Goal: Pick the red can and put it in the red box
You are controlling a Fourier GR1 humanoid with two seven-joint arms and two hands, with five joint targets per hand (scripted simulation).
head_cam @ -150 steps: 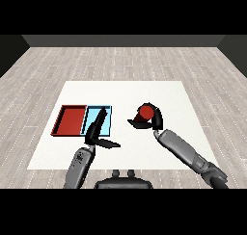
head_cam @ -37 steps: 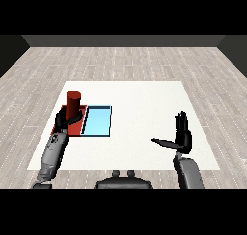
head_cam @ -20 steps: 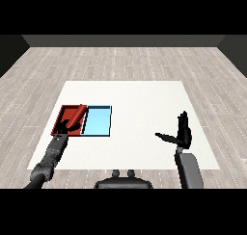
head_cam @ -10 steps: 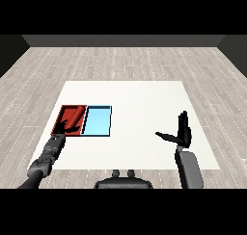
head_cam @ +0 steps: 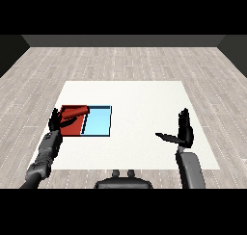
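The red can (head_cam: 75, 113) lies on its side across the far part of the red tray (head_cam: 72, 127), at the table's left. My left hand (head_cam: 55, 121) is at the tray's left edge, next to the can's left end, with its fingers straight and spread, curled round nothing. My right hand (head_cam: 184, 131) is raised over the right side of the table, far from the can, with its fingers pointing up and its thumb stretched out to the left.
A light blue tray (head_cam: 98, 121) lies against the red tray's right side. The white table (head_cam: 140, 104) sits on a grey wooden floor, and its front edge runs beneath both forearms.
About two seconds ago the can stood upright in my left hand over the red tray. Now it lies in the tray and the hand is off it. The right hand has barely moved.
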